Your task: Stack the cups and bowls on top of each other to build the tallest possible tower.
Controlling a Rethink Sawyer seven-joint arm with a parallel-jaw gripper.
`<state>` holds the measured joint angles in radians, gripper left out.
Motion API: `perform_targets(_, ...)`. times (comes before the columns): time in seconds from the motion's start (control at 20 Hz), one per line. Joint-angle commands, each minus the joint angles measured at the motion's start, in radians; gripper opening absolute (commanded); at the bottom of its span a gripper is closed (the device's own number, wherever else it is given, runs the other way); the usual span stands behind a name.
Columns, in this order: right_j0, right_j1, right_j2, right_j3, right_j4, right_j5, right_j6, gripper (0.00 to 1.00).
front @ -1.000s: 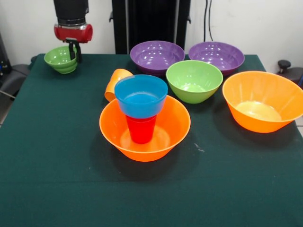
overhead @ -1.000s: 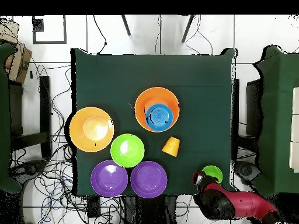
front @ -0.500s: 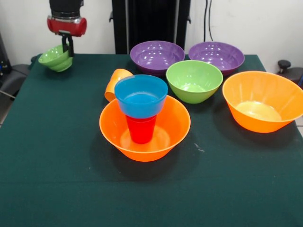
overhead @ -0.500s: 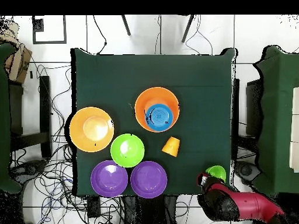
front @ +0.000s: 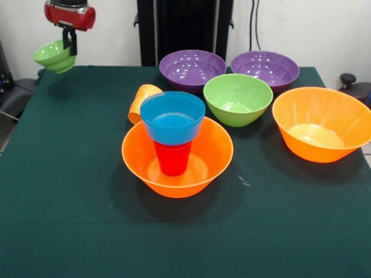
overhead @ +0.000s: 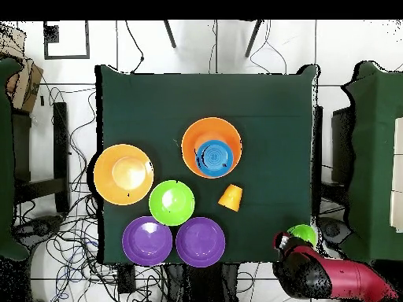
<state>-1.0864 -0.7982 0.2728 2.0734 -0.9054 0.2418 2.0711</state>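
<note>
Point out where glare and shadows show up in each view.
Front view: white highlights gleam inside the purple bowls and the green bowl; the tower casts a soft shadow on the cloth; the hand holds the small green bowl aloft. Overhead view: flat light, with faint sheen in the bowls.

The near half of the desk (front: 69,231) lies bare, and so does its left strip, giving open passage in front of and beside the tower (front: 176,147), which stands mid-desk: a blue bowl (front: 173,117) on a red cup (front: 173,157) inside a large orange bowl (front: 177,168). Close behind the tower an orange cup (front: 141,102) lies on its side, and the medium green bowl (front: 237,99), two purple bowls (front: 192,69) and second orange bowl (front: 322,123) crowd the far and right parts with only narrow gaps between them. The hand (front: 69,41), gripping a small green bowl (front: 54,56), hangs in the air at the far left corner, well apart from all of these.
</note>
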Motion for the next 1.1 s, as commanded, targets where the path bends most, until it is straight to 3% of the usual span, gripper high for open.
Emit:
perform_targets(0.05, 0.070, -0.046, 0.122, 0.011, 0.062, 0.142, -0.123, 0.00)
perform_targets(0.4, 0.110, -0.031, 0.104, -0.011, 0.057, 0.146, -0.094, 0.00)
perform_targets(0.65, 0.132, -0.078, 0.123, 0.005, 0.102, 0.199, -0.112, 0.00)
perform_targets(1.1, 0.247, -0.066, 0.139, -0.053, 0.155, 0.261, -0.081, 0.00)
